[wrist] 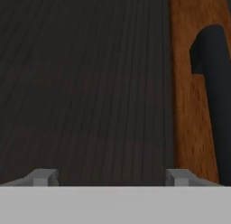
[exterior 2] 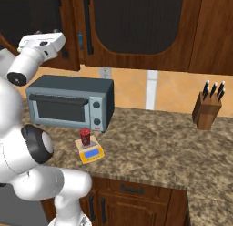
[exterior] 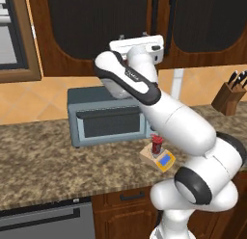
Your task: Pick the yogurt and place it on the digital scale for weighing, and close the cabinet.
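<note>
The yogurt [exterior: 157, 144] [exterior 2: 85, 136], a small red cup, stands upright on the digital scale [exterior: 166, 161] [exterior 2: 91, 153], a flat tan device in front of the toaster oven. My arm is raised to the dark brown wall cabinet [exterior: 96, 21] [exterior 2: 132, 24], far above the cup. In the hand view my gripper [wrist: 110, 178] is open, its two tips spread wide right against a dark door panel with nothing between them. A black bar handle [wrist: 216, 83] runs along the wooden door frame to the right of the tips. The left cabinet door still stands slightly out from the front.
A grey toaster oven [exterior: 108, 117] [exterior 2: 70, 102] sits on the speckled counter [exterior: 38, 161] behind the scale. A knife block [exterior: 230, 96] [exterior 2: 207, 109] stands at the far right by the wall. Drawers and a dishwasher [exterior: 48, 221] lie below the counter edge.
</note>
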